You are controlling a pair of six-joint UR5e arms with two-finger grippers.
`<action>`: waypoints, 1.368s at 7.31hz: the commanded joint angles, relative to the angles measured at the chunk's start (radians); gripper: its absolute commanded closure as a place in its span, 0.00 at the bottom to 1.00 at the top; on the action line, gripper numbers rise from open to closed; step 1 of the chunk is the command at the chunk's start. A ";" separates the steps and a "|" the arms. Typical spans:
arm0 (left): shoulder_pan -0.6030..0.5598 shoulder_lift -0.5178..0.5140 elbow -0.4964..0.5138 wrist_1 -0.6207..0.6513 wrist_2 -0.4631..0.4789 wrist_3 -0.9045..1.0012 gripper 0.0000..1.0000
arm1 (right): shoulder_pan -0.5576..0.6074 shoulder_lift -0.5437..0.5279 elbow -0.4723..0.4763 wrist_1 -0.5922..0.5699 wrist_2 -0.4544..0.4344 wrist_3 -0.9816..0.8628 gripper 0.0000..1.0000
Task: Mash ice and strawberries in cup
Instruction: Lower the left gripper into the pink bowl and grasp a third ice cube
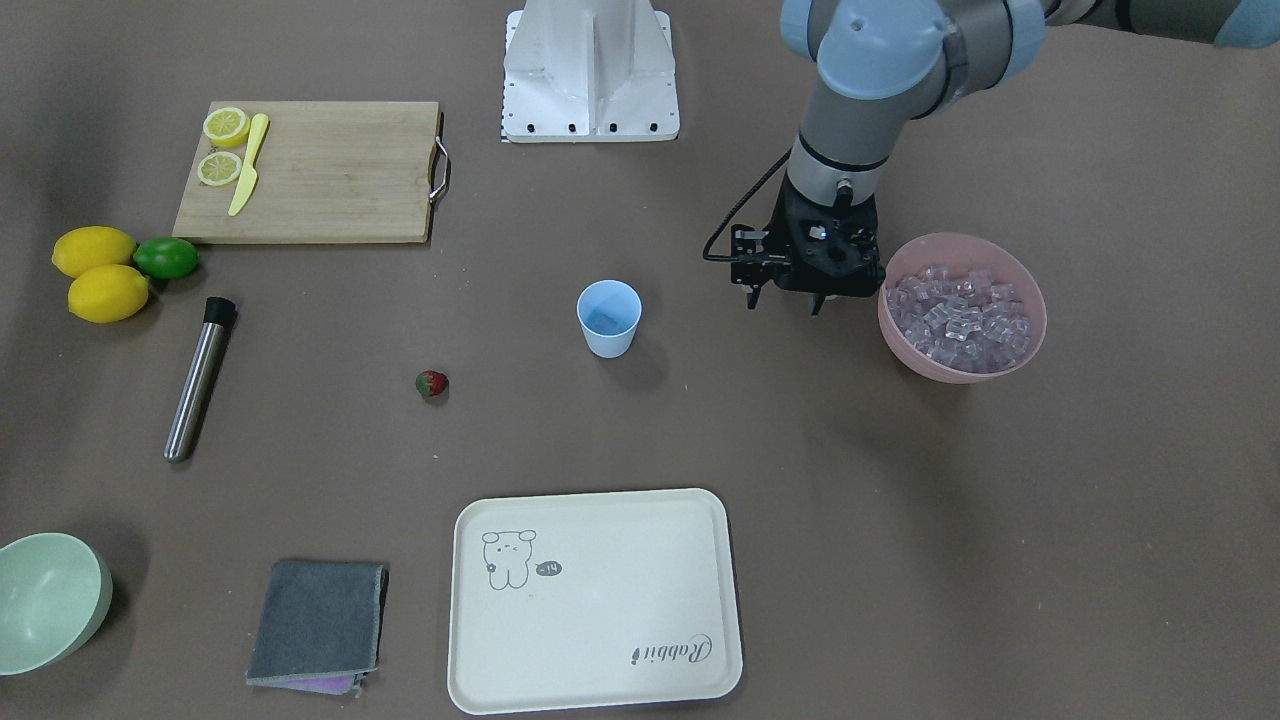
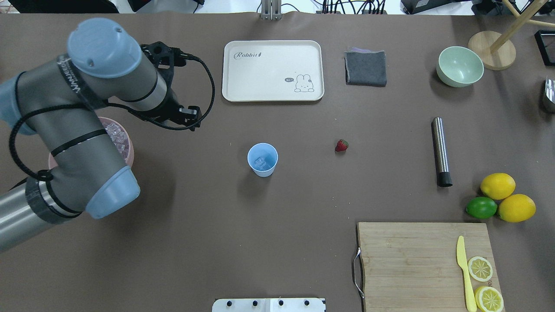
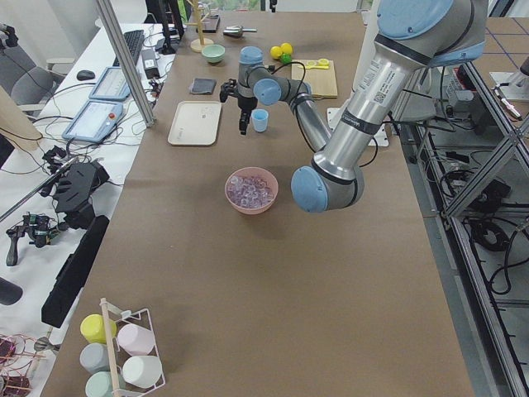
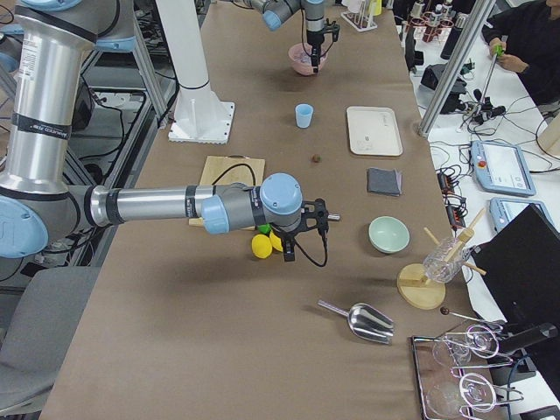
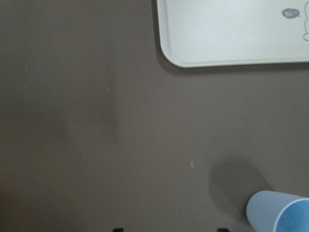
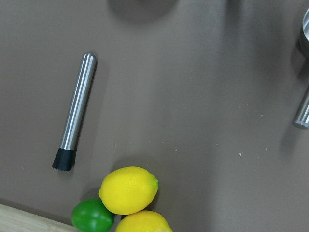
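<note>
The light blue cup [image 1: 608,318] stands upright mid-table, and a few ice cubes [image 2: 260,162] lie in its bottom. More ice [image 1: 958,315] fills the pink bowl [image 1: 893,335]. The strawberry [image 1: 431,384] lies alone on the table, apart from the cup. My left gripper [image 1: 784,303] hangs open and empty between the cup and the pink bowl, close to the bowl's rim. In the left wrist view the cup [image 5: 282,212] shows at the lower right corner. My right gripper [image 4: 311,229] hovers over the lemons; it is open.
A steel muddler [image 1: 200,378] with a black tip lies near two lemons and a lime [image 1: 166,257]. A wooden board [image 1: 340,170] carries lemon halves and a yellow knife. A cream tray [image 1: 456,620], a grey cloth [image 1: 318,620] and a pale green bowl [image 1: 45,600] line the far edge.
</note>
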 commanded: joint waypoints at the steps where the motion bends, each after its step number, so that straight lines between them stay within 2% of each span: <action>1: -0.058 0.078 -0.038 0.004 0.021 0.257 0.29 | -0.049 -0.005 -0.002 0.110 0.002 0.119 0.00; 3: -0.105 0.173 -0.037 -0.054 0.018 0.439 0.29 | -0.061 -0.008 -0.002 0.116 0.003 0.121 0.00; 4: -0.109 0.243 -0.017 -0.165 0.017 0.454 0.29 | -0.066 -0.009 -0.002 0.116 0.003 0.121 0.00; 5: -0.110 0.253 0.011 -0.206 0.006 0.454 0.29 | -0.069 -0.009 -0.002 0.116 0.003 0.121 0.00; 8: -0.117 0.264 0.035 -0.208 0.004 0.541 0.31 | -0.071 -0.020 -0.002 0.117 0.005 0.121 0.00; 10: -0.117 0.262 0.061 -0.209 0.004 0.544 0.32 | -0.071 -0.032 -0.002 0.121 0.037 0.119 0.00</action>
